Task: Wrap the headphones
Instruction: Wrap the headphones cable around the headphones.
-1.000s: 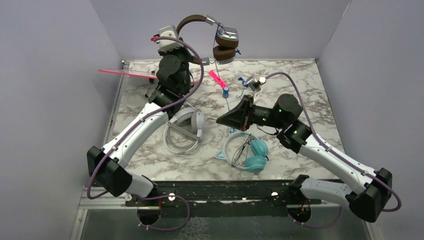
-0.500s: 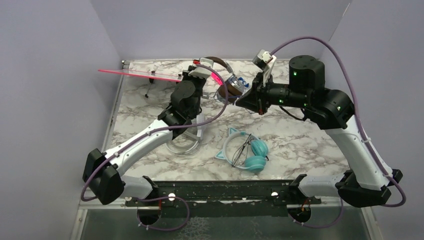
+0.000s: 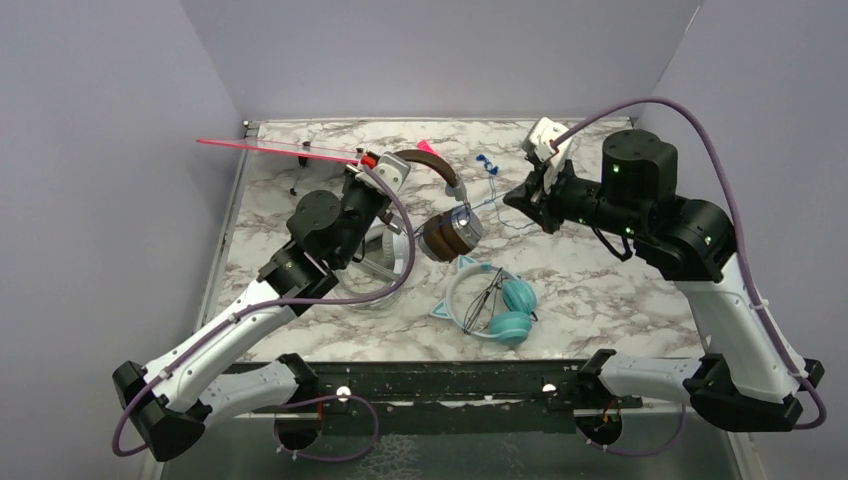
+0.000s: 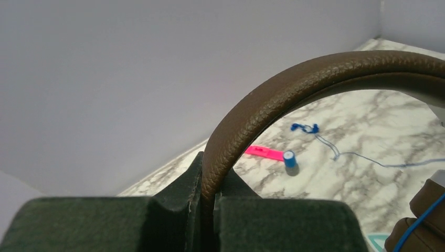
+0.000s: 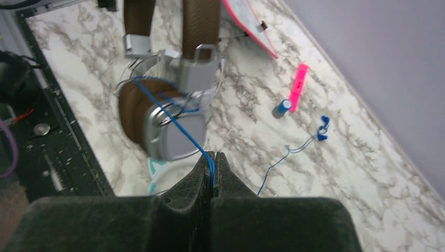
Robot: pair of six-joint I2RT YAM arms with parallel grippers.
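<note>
My left gripper is shut on the headband of the brown headphones, holding them above the table; the band runs between my jaws in the left wrist view. My right gripper is shut on the brown set's thin blue cord, which runs taut from the cups into my jaws. The white-grey headphones lie on the table under my left arm. The teal cat-ear headphones lie at the front centre.
A pink strip on a small stand sits at the back left. A pink marker and a small blue cap lie near the back wall. The blue cord's loose end trails across the marble table.
My left gripper has lowered the brown headphones from high at the back toward the table centre. My right gripper rose, swung to the back right and now pulls the blue cord taut.
</note>
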